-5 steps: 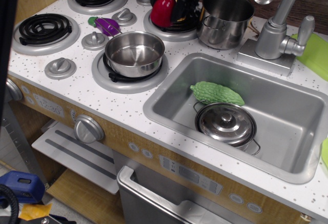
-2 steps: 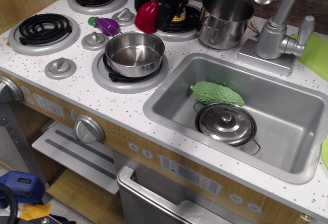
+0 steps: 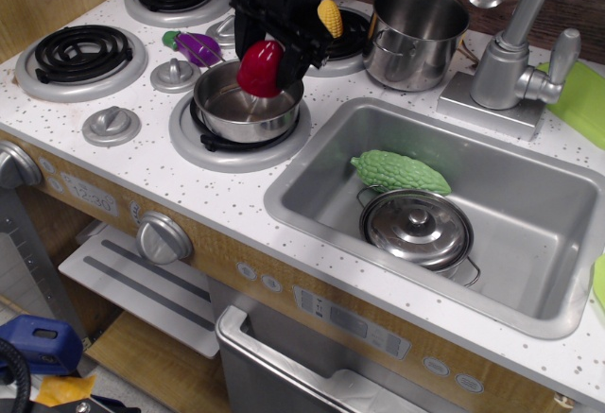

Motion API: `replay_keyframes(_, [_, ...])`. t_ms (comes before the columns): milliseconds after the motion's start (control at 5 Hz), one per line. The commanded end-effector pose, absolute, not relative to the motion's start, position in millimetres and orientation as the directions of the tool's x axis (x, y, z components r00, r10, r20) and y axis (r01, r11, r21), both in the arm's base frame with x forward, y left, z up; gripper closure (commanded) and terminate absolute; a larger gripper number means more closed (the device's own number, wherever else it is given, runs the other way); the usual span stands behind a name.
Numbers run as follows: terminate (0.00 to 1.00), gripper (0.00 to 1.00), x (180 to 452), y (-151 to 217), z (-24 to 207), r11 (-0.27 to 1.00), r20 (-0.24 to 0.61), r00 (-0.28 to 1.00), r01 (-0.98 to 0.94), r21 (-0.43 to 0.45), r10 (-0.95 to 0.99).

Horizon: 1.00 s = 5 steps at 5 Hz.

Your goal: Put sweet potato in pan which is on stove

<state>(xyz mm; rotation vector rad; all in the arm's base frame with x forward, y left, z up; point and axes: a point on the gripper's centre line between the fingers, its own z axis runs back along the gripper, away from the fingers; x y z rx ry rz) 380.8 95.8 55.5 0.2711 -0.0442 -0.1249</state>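
Observation:
The glossy red sweet potato (image 3: 261, 67) hangs point-up in my black gripper (image 3: 267, 52), which is shut on it. It is held directly above the shallow steel pan (image 3: 227, 111), just over its rim and far side. The pan sits on the front middle burner of the white speckled stove (image 3: 142, 163). My arm comes down from the top of the frame and hides part of the back burner.
A purple eggplant (image 3: 197, 47) lies left of the pan. A yellow corn toy (image 3: 330, 18) sits on the back burner. A taller steel pot (image 3: 416, 33) stands right of it. The sink (image 3: 529, 196) holds a green gourd (image 3: 400, 172) and a lidded pot (image 3: 417, 229).
My gripper has carried the sweet potato from the back burner forward and left, then down over the pan. The corn toy on the back burner is now uncovered.

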Motion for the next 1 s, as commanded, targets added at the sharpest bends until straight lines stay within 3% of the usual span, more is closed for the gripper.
replay_keyframes(0, [0.00, 1.00, 379.3, 108.8, 82.9, 0.959, 0.141, 0.985, 0.057, 0.278, -0.100])
replay_keyframes(200, [0.00, 0.00, 375.9, 110.1, 80.8, 0.960, 0.143, 0.985, 0.050, 0.277, -0.092])
replay_keyframes(600, [0.00, 0.00, 378.1, 113.1, 81.4, 0.964, 0.167, 0.980, 0.061, 0.258, -0.107])
replay_keyframes(800, [1.00, 0.00, 378.1, 113.1, 81.4, 0.964, 0.167, 0.980, 0.061, 0.258, -0.107])
